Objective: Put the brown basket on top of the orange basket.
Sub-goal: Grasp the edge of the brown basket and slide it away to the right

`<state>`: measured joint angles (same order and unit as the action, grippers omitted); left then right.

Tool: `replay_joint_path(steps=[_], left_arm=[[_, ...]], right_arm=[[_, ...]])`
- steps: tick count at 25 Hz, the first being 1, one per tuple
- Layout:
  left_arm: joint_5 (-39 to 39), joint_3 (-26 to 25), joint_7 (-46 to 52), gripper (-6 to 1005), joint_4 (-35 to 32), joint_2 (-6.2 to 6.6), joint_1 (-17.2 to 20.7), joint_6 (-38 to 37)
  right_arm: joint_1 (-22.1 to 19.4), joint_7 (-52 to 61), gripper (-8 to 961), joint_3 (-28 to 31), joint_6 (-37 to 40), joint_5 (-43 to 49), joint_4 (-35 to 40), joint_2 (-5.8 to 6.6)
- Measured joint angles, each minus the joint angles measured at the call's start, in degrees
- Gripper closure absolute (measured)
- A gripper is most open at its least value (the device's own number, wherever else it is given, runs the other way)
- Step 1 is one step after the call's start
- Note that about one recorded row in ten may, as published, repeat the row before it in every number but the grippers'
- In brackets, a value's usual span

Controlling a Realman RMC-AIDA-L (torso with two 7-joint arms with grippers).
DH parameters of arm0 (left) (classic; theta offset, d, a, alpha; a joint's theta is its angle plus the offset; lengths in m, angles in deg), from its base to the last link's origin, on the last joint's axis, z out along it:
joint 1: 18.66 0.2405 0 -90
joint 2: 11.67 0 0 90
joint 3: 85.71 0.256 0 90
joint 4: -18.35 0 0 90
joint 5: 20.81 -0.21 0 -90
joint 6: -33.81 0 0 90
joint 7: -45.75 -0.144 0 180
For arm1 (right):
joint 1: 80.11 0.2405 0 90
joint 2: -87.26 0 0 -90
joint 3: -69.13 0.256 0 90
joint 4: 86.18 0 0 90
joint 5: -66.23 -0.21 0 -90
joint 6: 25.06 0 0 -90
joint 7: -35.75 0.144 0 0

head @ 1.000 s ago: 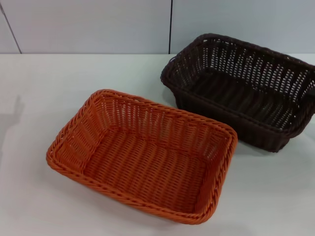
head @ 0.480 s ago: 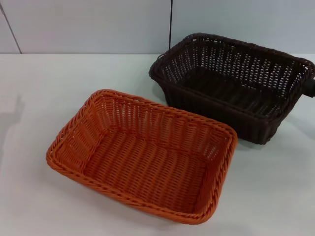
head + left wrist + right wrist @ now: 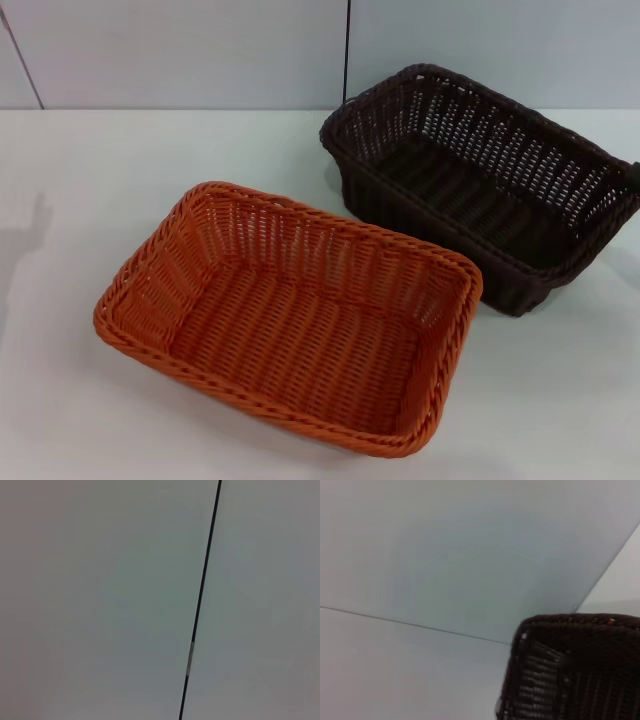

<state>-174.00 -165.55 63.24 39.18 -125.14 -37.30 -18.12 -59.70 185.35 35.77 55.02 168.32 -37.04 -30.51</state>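
Right gripper (image 3: 635, 180), only a dark sliver at the 3 o'clock edge of the head view, sits against the far end of the dark brown rectangular woven basket (image 3: 485, 180); whether its fingers are clamped on the rim cannot be told. That brown basket occupies the 1 to 2 o'clock part of the white table (image 3: 80, 200), just beside yet apart from the bright orange rectangular woven basket (image 3: 290, 315) at centre. The right wrist view shows one braided corner of the brown basket (image 3: 570, 670) close under the camera against pale wall panels (image 3: 445, 555).

Done well, the lift would clear the orange rim fully, swing toward 8 o'clock, square both long sides, then lower level so the brown base nests inside. A one-ended hold risks sagging and snagging the weave.

Left gripper is out of sight; its wrist camera faces only wall.
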Motion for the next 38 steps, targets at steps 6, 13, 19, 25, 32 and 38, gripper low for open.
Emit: replay_joint_path(steps=[6,13,19,25,32,38], left_arm=[[0.00,0.05,0.00,234,-0.10,-0.04,-0.17,0.50],[0.00,-0.27,0.00,234,-0.37,-0.34,-0.52,1.20],[-0.01,-0.49,0.12,234,-0.66,-0.55,-1.02,1.30],[0.00,-0.50,0.79,234,-0.69,-0.70,-1.23,1.69],[0.26,-0.58,2.00,234,-0.68,-0.71,-1.10,2.49],[0.32,-1.68,2.08,234,-0.70,-1.17,-0.67,2.78]], right_arm=[[0.36,-5.52,927,0.97,3.23,-5.43,-0.99,0.70],[2.31,-21.57,784,0.53,5.01,-9.04,-0.10,2.07],[5.99,-33.95,528,-1.13,2.76,3.89,7.98,1.61],[8.15,-38.89,482,-7.85,-2.42,23.62,24.82,1.11],[12.39,-41.87,480,-11.19,-3.59,42.88,34.82,1.99],[11.49,-51.45,485,-15.90,-8.16,47.75,40.15,-0.30]])
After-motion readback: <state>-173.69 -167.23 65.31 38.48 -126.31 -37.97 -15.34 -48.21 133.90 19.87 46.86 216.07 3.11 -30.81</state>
